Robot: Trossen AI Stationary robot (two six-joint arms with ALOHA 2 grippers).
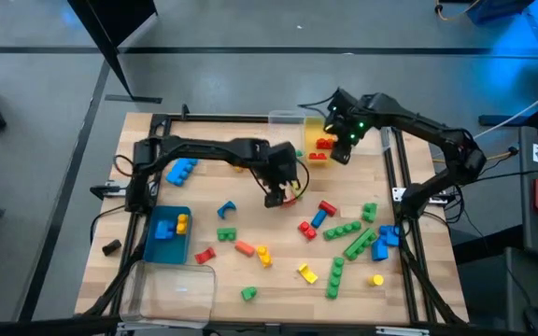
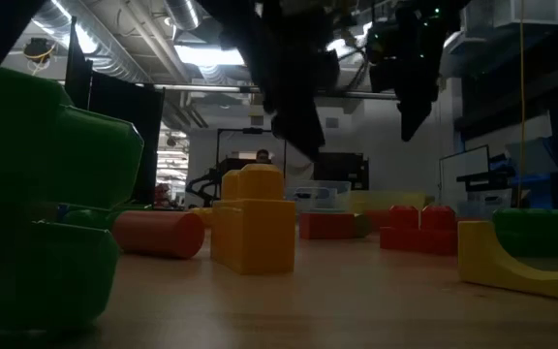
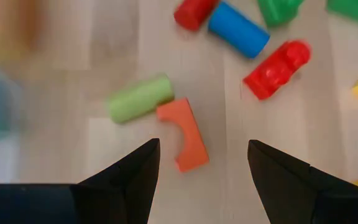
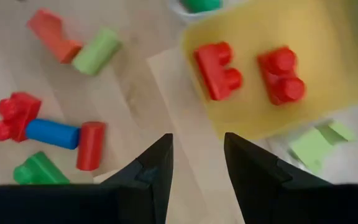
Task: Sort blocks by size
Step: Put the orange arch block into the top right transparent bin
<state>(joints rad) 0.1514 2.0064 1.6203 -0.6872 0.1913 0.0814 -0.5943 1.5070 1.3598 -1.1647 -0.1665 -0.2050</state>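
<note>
Left gripper (image 3: 197,163) part open, empty, above orange block (image 3: 184,134), right gripper (image 4: 197,162) seemingly parted, empty.

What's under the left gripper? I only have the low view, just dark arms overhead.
Observer: Left gripper is open above an orange arch block, with a light green cylinder beside that block.
Operator: And the right one?
Observer: Right gripper is open at the edge of a yellow bin.
Operator: Anything in that bin?
Observer: Two red blocks, lying apart.
</note>
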